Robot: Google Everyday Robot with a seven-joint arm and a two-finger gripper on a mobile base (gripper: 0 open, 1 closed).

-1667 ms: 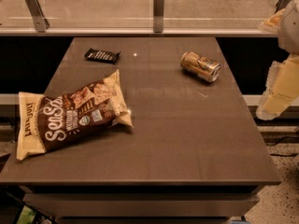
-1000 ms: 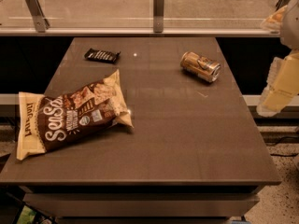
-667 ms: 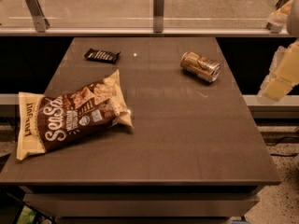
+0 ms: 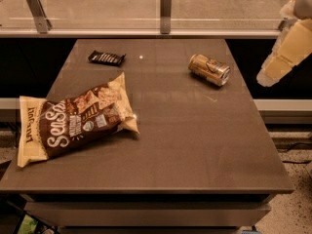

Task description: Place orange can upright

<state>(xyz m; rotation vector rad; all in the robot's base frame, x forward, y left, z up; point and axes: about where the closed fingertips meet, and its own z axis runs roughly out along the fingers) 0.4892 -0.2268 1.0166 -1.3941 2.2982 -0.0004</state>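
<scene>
The can (image 4: 209, 69) is seen lying on its side on the counter (image 4: 195, 145), up around 1 o'clock and not far from the right edge. Its long axis is pointed roughly from 10 to 4 o'clock, with the silver end turned toward 4. So it's not upright yet, and nothing is touching it.

The tool (image 4: 274, 72) is found off past the counter's right edge, at about 2 o'clock. It's held up in the air, tilted, well apart from the can and level with it in the shot. Only a pale, blocky bit of the arm end is shown, so whether it's clenched or released can't be told. Nothing can be seen held in it.

A chip bag (image 4: 78, 118) is laid flat at about 8 o'clock, with its left end sticking out over the counter's left edge. A small dark wrapper (image 4: 106, 58) is parked at 11 o'clock near the far edge, apart from both the bag and the can. A glass rail with metal posts (image 4: 165, 4) is set along 12 o'clock, behind the counter.
</scene>
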